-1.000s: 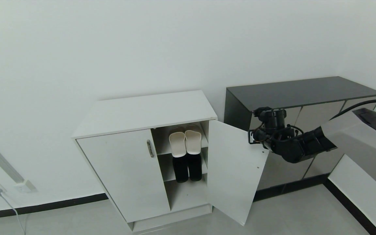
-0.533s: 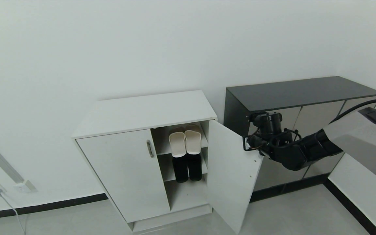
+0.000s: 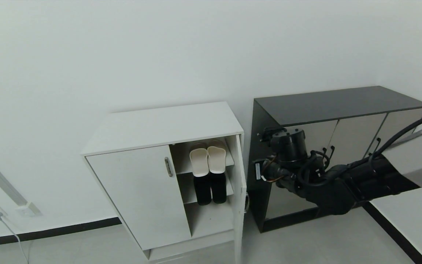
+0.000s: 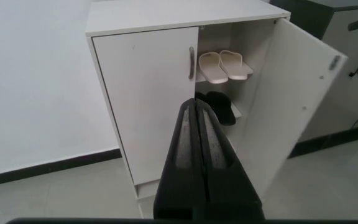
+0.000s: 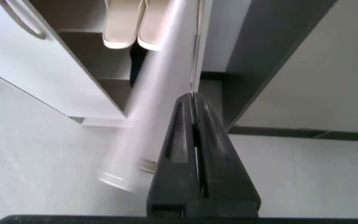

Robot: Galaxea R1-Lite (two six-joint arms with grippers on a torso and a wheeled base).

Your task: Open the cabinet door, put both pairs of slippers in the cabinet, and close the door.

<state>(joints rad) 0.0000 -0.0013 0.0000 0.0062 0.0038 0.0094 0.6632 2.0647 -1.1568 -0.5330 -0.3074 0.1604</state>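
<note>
At the white cabinet (image 3: 159,124) against the wall, the left of its two doors (image 3: 137,194) is shut, its one handle (image 3: 167,167) beside the free edge, while the right door (image 3: 239,190) stands swung out, seen almost edge-on from the head view, so the right half of the front is open. Inside are two pairs of slippers, four in all: the white pair (image 3: 208,159) lies side by side on the upper shelf, its ends reaching the shelf's front edge, and the black pair (image 3: 211,189) lies on the shelf directly below. The right gripper (image 5: 193,99) sits in the narrow gap between the open door's outer face and the one dark sideboard (image 3: 335,102), its fingers pressed together with nothing between them, tips just beside the door's edge; whether they touch it I cannot tell. The left gripper (image 4: 196,104) hangs in front of the shut door, well apart from it, fingers closed on nothing
</note>
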